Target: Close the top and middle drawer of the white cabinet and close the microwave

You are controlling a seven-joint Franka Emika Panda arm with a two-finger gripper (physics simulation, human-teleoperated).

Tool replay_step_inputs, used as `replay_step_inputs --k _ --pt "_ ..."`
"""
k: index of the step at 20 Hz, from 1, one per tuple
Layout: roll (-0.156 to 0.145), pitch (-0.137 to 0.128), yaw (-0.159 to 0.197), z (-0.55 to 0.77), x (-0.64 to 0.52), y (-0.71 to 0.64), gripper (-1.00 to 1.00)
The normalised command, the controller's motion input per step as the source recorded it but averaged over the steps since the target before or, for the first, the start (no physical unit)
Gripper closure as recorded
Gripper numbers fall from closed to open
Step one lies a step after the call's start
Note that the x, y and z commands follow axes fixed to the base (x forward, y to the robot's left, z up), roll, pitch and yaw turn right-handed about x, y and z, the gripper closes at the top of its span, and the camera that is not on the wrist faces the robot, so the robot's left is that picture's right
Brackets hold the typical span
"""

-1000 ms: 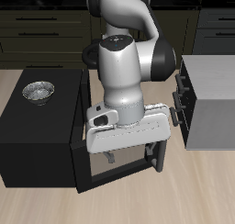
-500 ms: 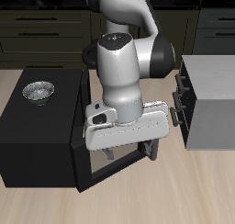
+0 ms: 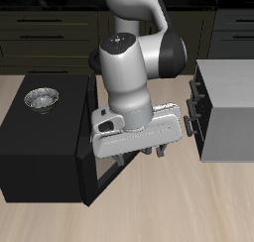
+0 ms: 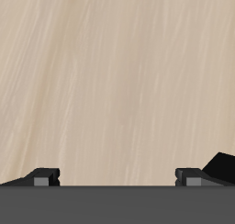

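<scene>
My gripper hung over the table just in front of the microwave, its 2 fingers spread wide with nothing between them. The microwave's door stood swung out beneath my hand. A metal bowl sat on the microwave's top. The white cabinet stood beside it, its top and middle drawer shut.

Black microwave door ajar; white cabinet drawers closed.
</scene>
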Motion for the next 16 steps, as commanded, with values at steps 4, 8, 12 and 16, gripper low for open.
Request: replay_step_inputs --k 4,8,12,16 --pt "0.083 0.053 -0.051 -0.28 -0.50 0.05 -1.00" --pt "0.144 0.060 -0.133 -0.33 -0.74 0.05 -1.00" --pt "0.190 0.006 -0.168 -0.58 -1.02 0.02 -1.00" --pt "0.168 0.041 -0.283 -0.79 -1.45 -0.20 -1.00"
